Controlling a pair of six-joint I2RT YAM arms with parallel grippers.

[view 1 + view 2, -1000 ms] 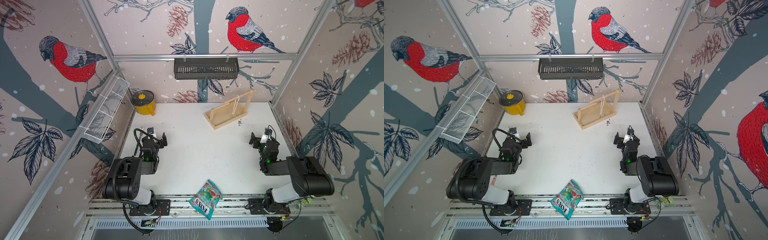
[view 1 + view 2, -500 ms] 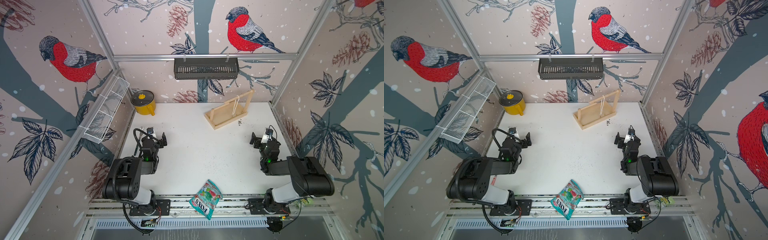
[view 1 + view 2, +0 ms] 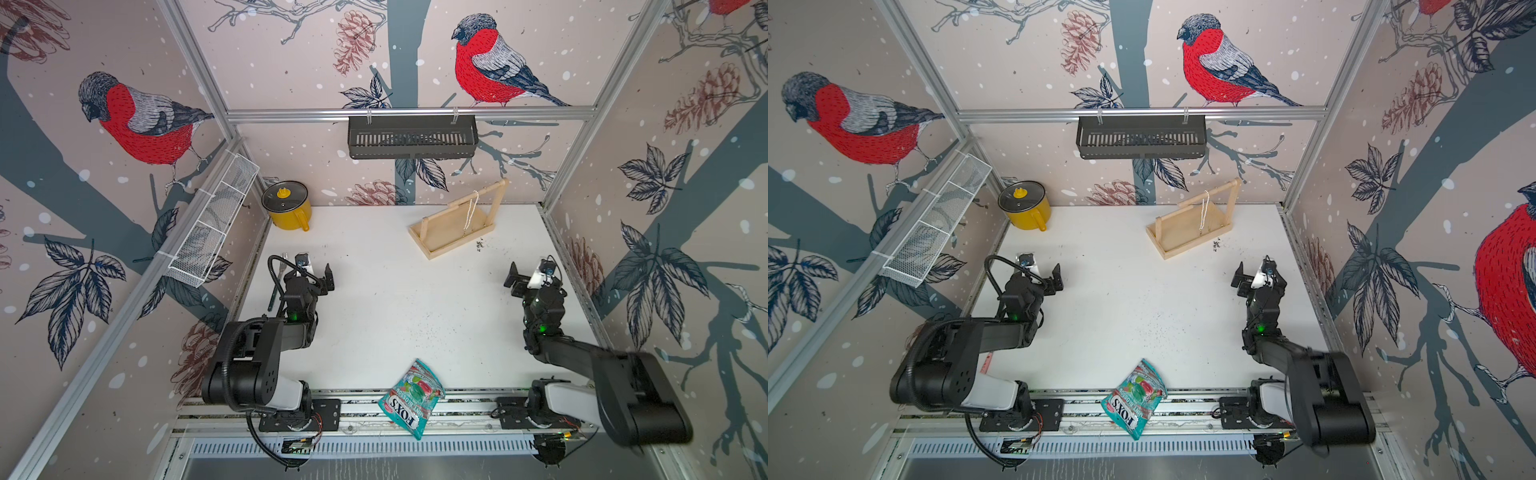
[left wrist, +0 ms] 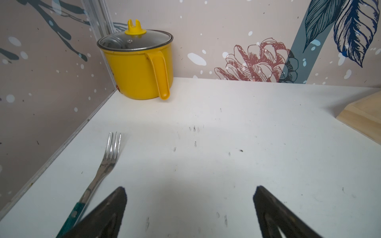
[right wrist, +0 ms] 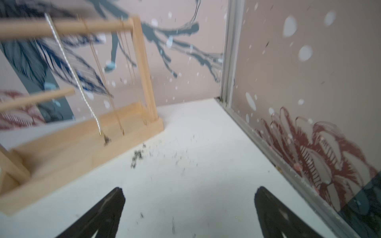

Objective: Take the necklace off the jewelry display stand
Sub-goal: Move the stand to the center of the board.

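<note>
The pale wooden jewelry display stand (image 3: 440, 245) (image 3: 1177, 243) stands at the back right of the white table. A silvery necklace (image 3: 471, 214) (image 3: 1203, 214) hangs from its crossbar over the tray. In the right wrist view the stand (image 5: 82, 144) and the necklace chain (image 5: 76, 80) are close ahead, blurred, with thinner gold chains beside it. My right gripper (image 3: 515, 280) (image 3: 1239, 282) (image 5: 189, 191) is open and empty, short of the stand. Far to the left, my left gripper (image 3: 322, 282) (image 3: 1054, 282) (image 4: 189, 191) is open over bare table.
A yellow lidded pot (image 3: 286, 205) (image 4: 138, 68) sits in the back left corner. A fork (image 4: 109, 156) lies by the left wall. A candy bag (image 3: 413, 397) lies at the front edge. Dark crumbs (image 5: 137, 156) lie before the stand. A black basket (image 3: 411, 137) hangs on the back wall.
The right arm's elbow has swung up toward the camera, and its wrist view is smeared by motion. The left arm has stayed put.
</note>
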